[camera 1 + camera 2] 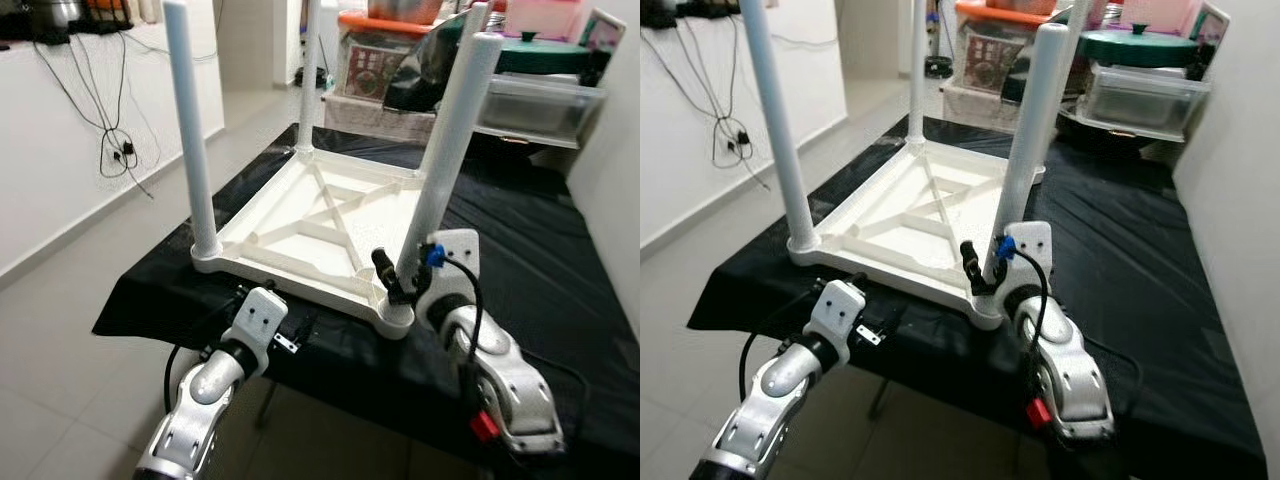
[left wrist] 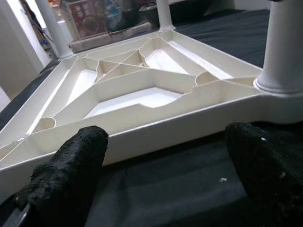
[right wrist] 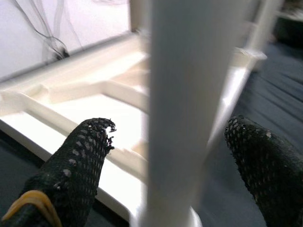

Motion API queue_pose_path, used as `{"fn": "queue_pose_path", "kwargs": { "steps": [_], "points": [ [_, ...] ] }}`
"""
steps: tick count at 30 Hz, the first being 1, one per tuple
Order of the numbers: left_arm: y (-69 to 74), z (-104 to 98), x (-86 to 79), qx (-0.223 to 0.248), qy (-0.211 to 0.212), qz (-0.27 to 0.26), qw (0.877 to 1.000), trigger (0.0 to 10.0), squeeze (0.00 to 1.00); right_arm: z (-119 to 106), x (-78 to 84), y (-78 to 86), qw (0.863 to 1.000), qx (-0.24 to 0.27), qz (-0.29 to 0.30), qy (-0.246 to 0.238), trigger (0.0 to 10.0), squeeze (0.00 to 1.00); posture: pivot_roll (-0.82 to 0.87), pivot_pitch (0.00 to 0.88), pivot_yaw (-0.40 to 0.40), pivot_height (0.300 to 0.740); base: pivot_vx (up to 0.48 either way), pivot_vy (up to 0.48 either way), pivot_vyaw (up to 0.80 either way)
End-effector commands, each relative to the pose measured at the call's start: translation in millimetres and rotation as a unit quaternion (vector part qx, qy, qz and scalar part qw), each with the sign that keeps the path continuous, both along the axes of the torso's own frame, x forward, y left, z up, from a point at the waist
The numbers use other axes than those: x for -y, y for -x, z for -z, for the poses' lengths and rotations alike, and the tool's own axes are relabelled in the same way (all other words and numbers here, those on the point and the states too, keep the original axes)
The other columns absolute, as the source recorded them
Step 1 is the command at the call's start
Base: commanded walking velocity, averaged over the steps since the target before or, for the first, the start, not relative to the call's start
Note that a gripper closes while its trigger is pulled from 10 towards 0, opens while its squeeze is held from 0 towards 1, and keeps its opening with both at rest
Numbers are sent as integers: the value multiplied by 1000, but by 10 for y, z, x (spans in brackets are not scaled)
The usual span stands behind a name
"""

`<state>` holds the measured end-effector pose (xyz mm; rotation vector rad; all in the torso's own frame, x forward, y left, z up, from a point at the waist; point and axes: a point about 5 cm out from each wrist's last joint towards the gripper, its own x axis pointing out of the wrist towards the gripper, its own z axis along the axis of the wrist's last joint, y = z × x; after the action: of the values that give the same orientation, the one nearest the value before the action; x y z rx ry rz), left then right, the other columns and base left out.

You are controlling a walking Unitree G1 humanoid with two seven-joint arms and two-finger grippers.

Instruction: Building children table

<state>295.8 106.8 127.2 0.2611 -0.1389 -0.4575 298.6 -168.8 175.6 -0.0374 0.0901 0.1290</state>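
A white plastic children's table (image 1: pixel 300 215) lies upside down on a black-covered worktop (image 1: pixel 540 250), with its ribbed underside up and white legs standing from the corners. My right gripper (image 1: pixel 405 280) is open around the base of the near right leg (image 1: pixel 450 150). In the right wrist view that leg (image 3: pixel 180 94) stands between the black fingers (image 3: pixel 80 156) with a gap on each side. My left gripper (image 2: pixel 165 156) is open and low over the black cloth, just in front of the table's near rim (image 2: pixel 156 132). The near left leg (image 1: pixel 192 130) stands untouched.
Plastic storage bins (image 1: pixel 535 105) and boxes are stacked behind the worktop. A white wall with hanging cables (image 1: pixel 115 150) runs along the left, with tiled floor (image 1: pixel 60 330) between it and the worktop. Another wall stands close on the right.
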Motion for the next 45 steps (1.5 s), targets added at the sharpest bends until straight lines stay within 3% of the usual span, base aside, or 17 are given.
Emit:
{"fn": "queue_pose_path", "kwargs": {
  "steps": [1, 7, 9, 18, 27, 33, 45],
  "points": [
    [26, 33, -6, -7, -1, 2, 1000, 10000, 0, 2, 120, 70, 1000, -3, 13, 12, 10000, 0, 73, 0, -87, 740, 0, 0, 0],
    [55, 48, -49, -11, -3, -3, 1000, 10000, 0, 114, 342, 278, 997, -7, 60, 48, 10000, 0, 73, 0, -83, 740, 0, 0, 0],
    [83, 36, -120, -13, 2, -12, 1000, 10000, 0, 165, 491, 395, 990, 1, 127, 63, 10000, 0, 74, 0, -81, 740, 0, 0, 0],
    [156, 42, -227, -22, 10, -28, 999, 10000, 0, 212, 568, 510, 981, 3, 188, 46, 10000, 0, 77, 0, -77, 740, 0, 0, 0],
    [182, 55, -231, -27, 17, -31, 999, 10000, 0, 217, 606, 458, 974, 4, 224, 25, 10000, 0, 89, 0, -85, 740, 0, 373, -585],
    [193, 42, -227, -28, 16, -31, 999, 10000, 0, 126, 670, 412, 960, 33, 278, 20, 10000, 0, 92, 0, -88, 740, 0, 480, -267],
    [213, 21, -245, -21, 16, -37, 999, 10000, 0, 77, 630, 298, 965, 45, 256, 36, 10000, 0, 98, 0, -92, 740, 0, 0, -138]
  ]
}}
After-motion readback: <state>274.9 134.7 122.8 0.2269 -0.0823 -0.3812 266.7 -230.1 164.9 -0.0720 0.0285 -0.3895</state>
